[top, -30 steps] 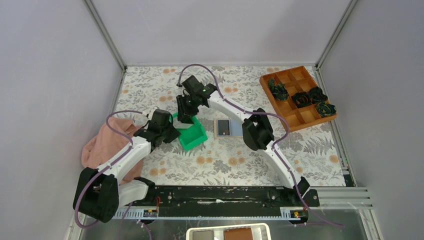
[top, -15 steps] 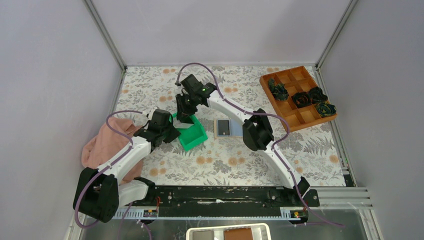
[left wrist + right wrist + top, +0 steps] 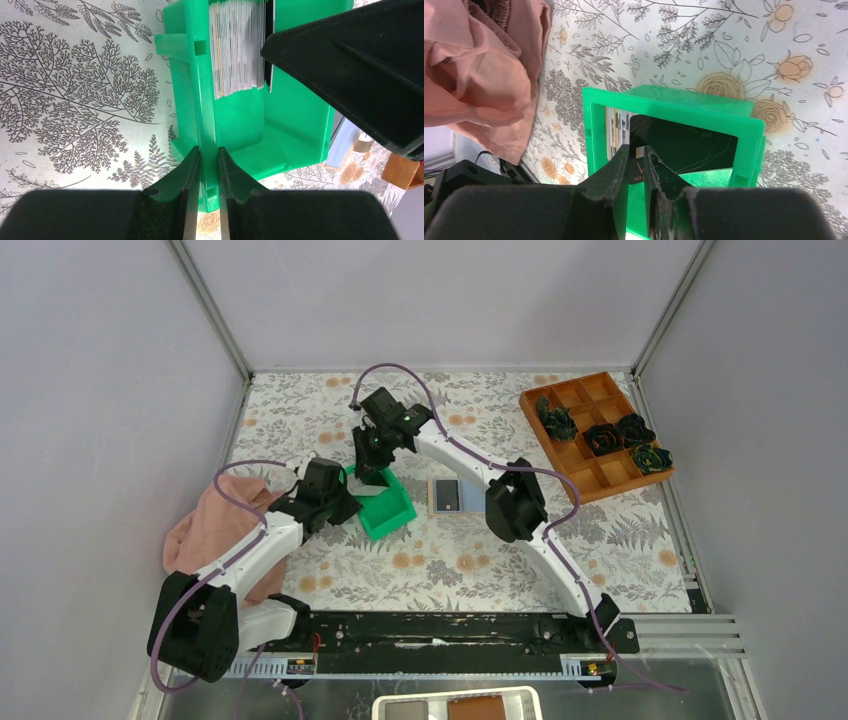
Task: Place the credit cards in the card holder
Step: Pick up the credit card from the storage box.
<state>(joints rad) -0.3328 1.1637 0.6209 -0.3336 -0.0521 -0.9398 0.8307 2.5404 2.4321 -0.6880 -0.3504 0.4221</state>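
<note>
Black card (image 3: 684, 142) half behind right hand (image 3: 637, 151)

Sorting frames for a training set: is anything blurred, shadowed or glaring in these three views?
Top view: even soft light, sharp, no glare. Left wrist view: card stack and green tray crisp; the left gripper is black and featureless. Right wrist view: right gripper slightly soft, a grey shadow on the tablecloth beyond the tray, faint sheen on the black card.

Green plastic tray (image 3: 398, 518) mouth being crowded: left gripper (image 3: 207, 156) clamping its wall, right gripper (image 3: 636, 152) reaching inside. Pink crumpled cloth (image 3: 205, 530) blocking left; floral bench (image 3: 470, 565) lying open nearer.
</note>
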